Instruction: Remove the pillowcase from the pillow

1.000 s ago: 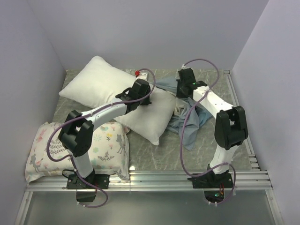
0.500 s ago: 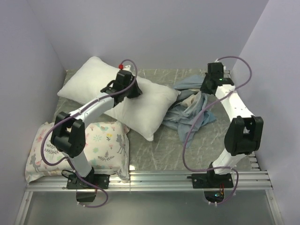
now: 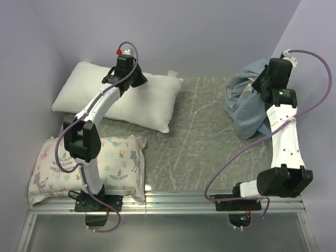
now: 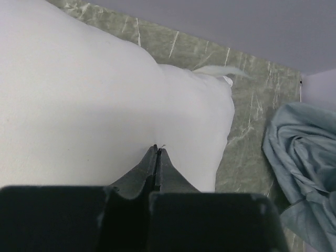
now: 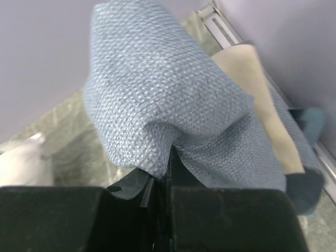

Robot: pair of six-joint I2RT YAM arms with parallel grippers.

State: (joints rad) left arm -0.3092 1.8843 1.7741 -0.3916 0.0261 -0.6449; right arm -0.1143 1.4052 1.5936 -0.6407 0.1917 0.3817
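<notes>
The plain white pillow (image 3: 137,106) lies bare at the back left, its small tag (image 3: 172,73) at the back edge. My left gripper (image 3: 139,80) sits at the pillow's back edge, its jaws pressed together on the white cloth (image 4: 79,105). Off the pillow, the pillowcase (image 3: 244,107) hangs as a bunched grey-blue heap at the back right. My right gripper (image 3: 261,85) is raised there and shut on a fold of it (image 5: 168,94); a tan stripe (image 5: 262,105) shows on the right. From the left wrist, the pillowcase (image 4: 302,157) shows past the pillow's corner.
A smaller floral-print pillow (image 3: 89,165) lies at the near left beside the left arm's base. Metal rails (image 3: 173,199) run along the near edge and up the right side. Lilac walls stand close on the left, back and right.
The left gripper has swung back and left, and the pillow went with it. The right gripper has carried the pillowcase up and to the back right, fully apart from the pillow.
</notes>
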